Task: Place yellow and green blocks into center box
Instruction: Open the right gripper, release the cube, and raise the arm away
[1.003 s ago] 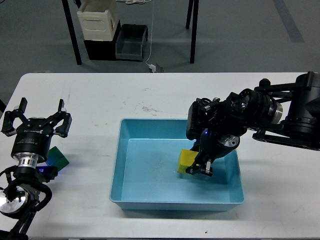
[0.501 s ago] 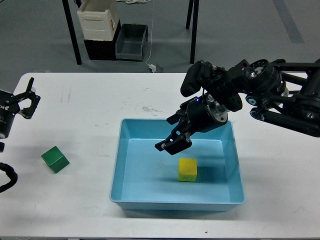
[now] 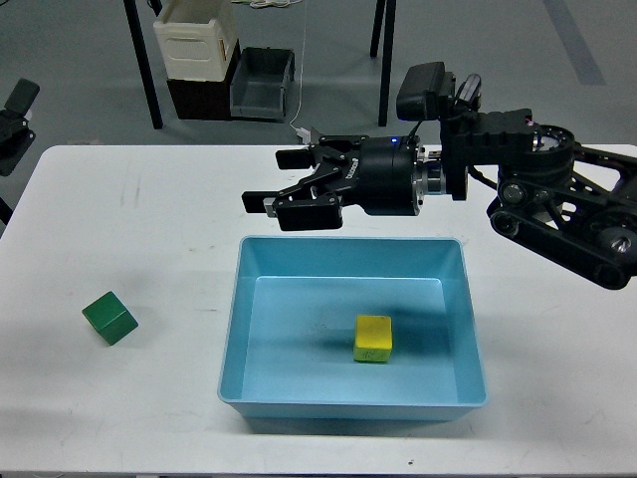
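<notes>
One yellow block (image 3: 373,338) lies inside the blue box (image 3: 244,299). The green block (image 3: 109,318) sits on the white counter (image 3: 159,219), well left of it. Above the box, the right tool (image 3: 277,184) is spread apart, empty.

The left pincer (image 3: 15,124) is mostly cut off by the left edge; only a dark piece shows, too little to tell how its fingers stand. The right arm runs out past the right edge. The table (image 3: 149,229) is cropped at both sides. The crates (image 3: 229,70) behind it are partly cut by the top edge.
</notes>
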Controlling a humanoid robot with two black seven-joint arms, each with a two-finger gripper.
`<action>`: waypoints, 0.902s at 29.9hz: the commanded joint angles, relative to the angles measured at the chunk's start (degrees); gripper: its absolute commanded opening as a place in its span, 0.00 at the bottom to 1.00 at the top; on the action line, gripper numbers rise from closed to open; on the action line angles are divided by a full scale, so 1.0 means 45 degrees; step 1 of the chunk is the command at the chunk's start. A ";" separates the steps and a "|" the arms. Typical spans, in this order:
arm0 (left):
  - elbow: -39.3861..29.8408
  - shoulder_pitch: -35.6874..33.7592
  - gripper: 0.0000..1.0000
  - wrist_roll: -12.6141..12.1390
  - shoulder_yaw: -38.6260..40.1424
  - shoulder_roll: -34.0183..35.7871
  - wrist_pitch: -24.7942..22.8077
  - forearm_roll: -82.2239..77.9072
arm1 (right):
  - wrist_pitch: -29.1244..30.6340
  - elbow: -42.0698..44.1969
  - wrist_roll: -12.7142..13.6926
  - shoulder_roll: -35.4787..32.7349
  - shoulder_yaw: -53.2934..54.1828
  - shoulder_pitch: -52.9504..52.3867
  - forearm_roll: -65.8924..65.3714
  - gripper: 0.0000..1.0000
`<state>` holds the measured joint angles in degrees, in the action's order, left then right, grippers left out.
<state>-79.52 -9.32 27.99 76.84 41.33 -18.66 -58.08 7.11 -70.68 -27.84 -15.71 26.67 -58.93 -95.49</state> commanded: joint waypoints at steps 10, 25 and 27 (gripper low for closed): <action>-0.1059 -0.0174 1.00 0.0001 -0.2284 0.4228 -0.0130 -0.5313 | -0.0114 -0.2708 0.0758 0.0151 0.7115 0.7055 0.3993 0.99; -0.1236 -0.6344 1.00 0.0001 -1.1230 0.4703 -0.0150 -1.0138 | 0.0607 -0.3785 0.0797 0.0483 1.2391 1.2294 0.6999 1.00; -0.1002 -0.6794 1.00 0.0001 -1.1992 0.4566 -0.0150 -1.0547 | 0.0803 -0.3746 0.0797 0.0405 1.2685 1.2606 0.7585 1.00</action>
<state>-85.32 -36.42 28.02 28.44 62.67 -19.32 -103.19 9.16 -87.70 -24.26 -13.32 81.36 -4.46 -65.29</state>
